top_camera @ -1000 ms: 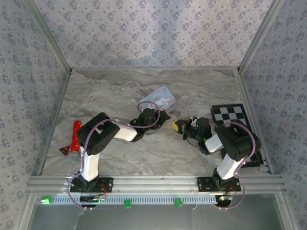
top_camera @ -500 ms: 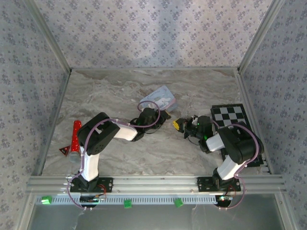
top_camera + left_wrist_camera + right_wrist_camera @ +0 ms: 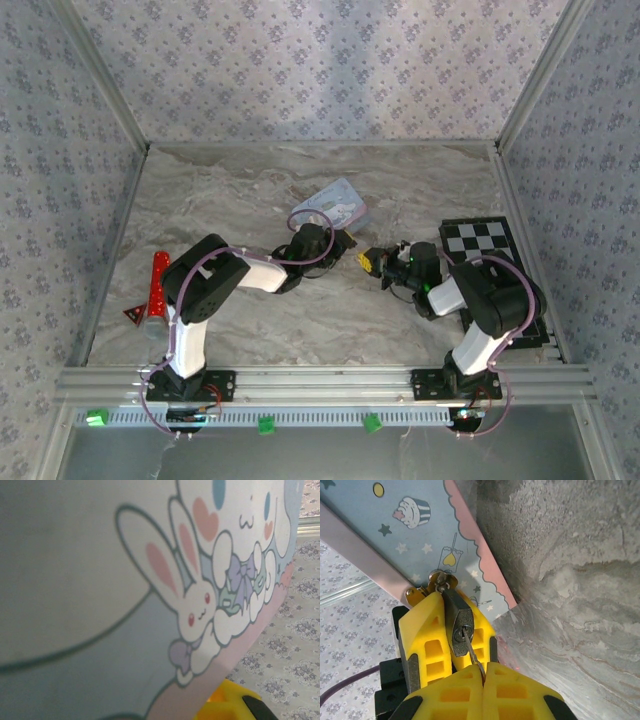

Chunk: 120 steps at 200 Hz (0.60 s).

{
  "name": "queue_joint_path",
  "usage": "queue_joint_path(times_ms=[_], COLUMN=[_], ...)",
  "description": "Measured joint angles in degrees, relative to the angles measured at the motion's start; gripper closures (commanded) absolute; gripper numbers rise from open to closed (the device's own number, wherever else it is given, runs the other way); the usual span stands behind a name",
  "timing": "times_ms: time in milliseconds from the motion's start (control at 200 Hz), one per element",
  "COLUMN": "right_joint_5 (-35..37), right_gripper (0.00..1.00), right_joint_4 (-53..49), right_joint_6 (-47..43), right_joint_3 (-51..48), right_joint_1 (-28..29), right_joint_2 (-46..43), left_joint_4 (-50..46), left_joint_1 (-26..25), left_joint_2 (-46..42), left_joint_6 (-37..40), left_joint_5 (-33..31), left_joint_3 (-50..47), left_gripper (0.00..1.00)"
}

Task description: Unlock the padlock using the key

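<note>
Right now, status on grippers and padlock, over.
Left gripper shut on padlock. Right gripper shut on key, blade in padlock. Padlock hangs on tin.

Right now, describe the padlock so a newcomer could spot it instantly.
Start at the pale blue cartoon tin. At its pink edge hangs the padlock, pinched between yellow fingers of the left gripper. It is tiny and blackish, with the key in its keyhole.

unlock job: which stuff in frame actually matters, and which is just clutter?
In the job:
padlock
key, in its keyhole
left gripper, clamping the padlock
right gripper, holding the key
blue tin, by the padlock

Lying about:
red stick-shaped object, far left
checkerboard, right
</note>
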Motion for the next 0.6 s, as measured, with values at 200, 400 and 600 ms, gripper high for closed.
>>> queue_joint_path(times_ms=[200, 400, 600], right_joint_5=[-1.92, -2.1, -1.42], right_gripper=[1.0, 1.0, 1.0], right_joint_4=[-0.39, -1.25, -1.36], right_joint_6=[0.09, -0.13, -0.37], right_joint_3=[0.35, 0.74, 0.74], right_joint_1=[-2.64, -2.64, -2.05], right_joint_2=[0.22, 0.2, 0.2], left_joint_4=[0.07, -0.15, -0.42], left_joint_1=[0.0, 0.0, 0.0], left_joint_2=[0.0, 0.0, 0.0], left_joint_6=[-0.2, -0.28, -0.26], left_joint_5=[0.31, 0.26, 0.22], left_joint_3=[0.02, 0.22, 0.33], left_gripper=[1.0, 1.0, 1.0])
